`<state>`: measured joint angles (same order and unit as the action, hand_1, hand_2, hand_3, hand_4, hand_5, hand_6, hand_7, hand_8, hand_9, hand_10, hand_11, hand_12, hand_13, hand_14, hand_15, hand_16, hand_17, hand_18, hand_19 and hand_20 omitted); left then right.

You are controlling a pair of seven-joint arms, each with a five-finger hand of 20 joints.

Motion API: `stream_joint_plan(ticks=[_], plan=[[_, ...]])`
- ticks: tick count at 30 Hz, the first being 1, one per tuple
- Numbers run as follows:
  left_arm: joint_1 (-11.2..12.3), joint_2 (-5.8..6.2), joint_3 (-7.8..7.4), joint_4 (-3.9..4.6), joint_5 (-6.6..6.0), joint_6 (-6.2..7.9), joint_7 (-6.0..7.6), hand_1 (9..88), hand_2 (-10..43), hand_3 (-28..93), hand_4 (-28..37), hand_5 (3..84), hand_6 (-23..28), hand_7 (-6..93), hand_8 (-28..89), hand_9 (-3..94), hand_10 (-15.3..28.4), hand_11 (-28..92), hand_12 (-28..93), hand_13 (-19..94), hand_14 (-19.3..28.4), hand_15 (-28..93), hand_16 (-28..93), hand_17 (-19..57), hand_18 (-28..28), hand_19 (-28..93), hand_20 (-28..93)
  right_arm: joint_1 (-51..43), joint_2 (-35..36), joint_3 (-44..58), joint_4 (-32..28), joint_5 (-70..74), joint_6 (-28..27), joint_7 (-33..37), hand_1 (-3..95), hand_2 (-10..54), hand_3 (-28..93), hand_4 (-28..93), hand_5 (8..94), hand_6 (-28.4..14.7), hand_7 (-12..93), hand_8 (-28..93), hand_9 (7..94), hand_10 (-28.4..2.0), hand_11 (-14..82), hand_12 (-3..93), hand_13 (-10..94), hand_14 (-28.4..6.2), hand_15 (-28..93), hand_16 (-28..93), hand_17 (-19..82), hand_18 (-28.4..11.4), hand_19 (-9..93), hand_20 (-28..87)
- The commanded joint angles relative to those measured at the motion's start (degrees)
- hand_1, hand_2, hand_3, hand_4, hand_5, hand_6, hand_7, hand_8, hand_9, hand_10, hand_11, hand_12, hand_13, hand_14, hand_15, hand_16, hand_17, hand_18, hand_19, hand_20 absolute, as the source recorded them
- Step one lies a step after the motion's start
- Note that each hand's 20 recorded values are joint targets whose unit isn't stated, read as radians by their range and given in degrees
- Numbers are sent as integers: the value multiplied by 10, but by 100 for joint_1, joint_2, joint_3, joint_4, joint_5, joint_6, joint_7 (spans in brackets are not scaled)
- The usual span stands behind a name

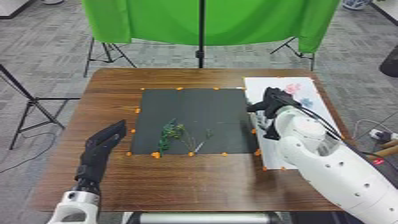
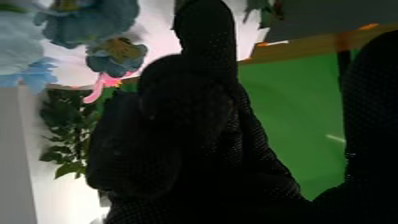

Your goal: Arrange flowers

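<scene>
The thin, leafy green sprigs [image 1: 167, 131] near 7 o'clock on the rectangular dark-grey mat [image 1: 195, 106] should be light, bendy and easily crushed; pinch them low on the stems. They look feathery, partly yellowish. The black-gloved left hand [image 1: 107, 134] is released, fingers straight; whether the black-gloved right hand [image 1: 274, 102], at 2 o'clock, grasps anything, I cannot tell.

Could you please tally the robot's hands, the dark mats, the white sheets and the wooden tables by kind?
Hands, left hand and right hand: 2
Dark mat: 1
White sheet: 1
Wooden table: 1
Total: 5
</scene>
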<state>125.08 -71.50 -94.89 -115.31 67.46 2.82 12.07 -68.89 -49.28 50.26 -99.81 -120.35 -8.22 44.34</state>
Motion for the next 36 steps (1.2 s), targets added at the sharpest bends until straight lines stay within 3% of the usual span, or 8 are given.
stream_joint_plan(ticks=[1, 11, 16, 24, 26, 27, 29, 36], plan=[[101, -92, 34, 24, 20, 28, -87, 319, -95, 638, -172, 460, 33, 97, -54, 404, 114, 110, 131, 297, 146, 113, 48, 5, 128, 23, 183, -66, 13, -49, 174, -240, -76, 164, 281, -95, 532, -161, 605, -109, 55, -56, 848, -147, 396, 266, 918, -46, 539, 319, 668, -88, 932, 458], [76, -67, 35, 39, 22, -16, -111, 320, -95, 637, -172, 460, 32, 98, -54, 405, 114, 110, 131, 297, 146, 112, 48, 5, 128, 24, 183, -216, -1, -127, 187, -556, -29, 208, 279, -95, 533, -164, 640, -109, 67, -55, 857, -148, 395, 261, 931, -47, 529, 315, 681, -79, 932, 429], [0, -42, 62, 72, 27, -80, -145, 320, -95, 637, -173, 459, 32, 98, -54, 404, 114, 109, 131, 297, 147, 112, 48, 5, 128, 24, 183, -211, -24, -385, 285, -663, -47, 117, 282, -95, 534, -162, 705, -92, 89, -56, 870, -145, 392, 256, 937, -49, 531, 310, 694, -75, 932, 413], [-107, -3, 74, 107, 37, -116, -167, 319, -95, 636, -173, 459, 32, 97, -54, 403, 114, 108, 131, 296, 147, 112, 48, 5, 128, 23, 182, -145, -81, -949, 539, -1045, 412, -78, 412, -95, 548, -143, 794, -48, 195, -52, 894, -128, 417, 256, 937, -37, 586, 283, 714, -82, 932, 475], [-122, -4, 83, 113, 36, -132, -178, 320, -95, 637, -172, 459, 32, 97, -54, 402, 113, 108, 131, 296, 147, 112, 48, 5, 128, 23, 182, -148, -103, -1004, 600, -1067, 502, -88, 453, -95, 547, -132, 807, -42, 212, 62, 902, -126, 418, 256, 937, -35, 605, 269, 719, -83, 932, 500], [-110, -4, 84, 109, 45, -136, -175, 320, -95, 636, -172, 459, 32, 97, -54, 402, 113, 108, 131, 296, 147, 112, 48, 5, 128, 23, 182, -134, -111, -1031, 627, -991, 551, -75, 516, -95, 477, -86, 816, -40, 215, 153, 904, -126, 418, 256, 937, -33, 616, 259, 723, -85, 932, 512], [-90, -15, 85, 101, 44, -134, -169, 320, -95, 636, -172, 459, 32, 97, -54, 402, 114, 108, 131, 295, 147, 111, 48, 5, 128, 23, 182, -151, -117, -1004, 649, -919, 588, -75, 566, -95, 474, -54, 835, -35, 237, 209, 923, -123, 420, 257, 937, -32, 631, 253, 731, -87, 932, 526], [-83, -6, 71, 99, 32, -148, -193, 320, -95, 636, -172, 458, 33, 95, -54, 399, 114, 105, 132, 294, 148, 111, 49, 5, 128, 24, 182, -244, -85, -708, 591, -275, 834, -44, 547, -95, 572, -42, 838, -20, 291, 255, 937, -114, 449, 254, 937, -35, 675, 243, 745, -96, 932, 575]])
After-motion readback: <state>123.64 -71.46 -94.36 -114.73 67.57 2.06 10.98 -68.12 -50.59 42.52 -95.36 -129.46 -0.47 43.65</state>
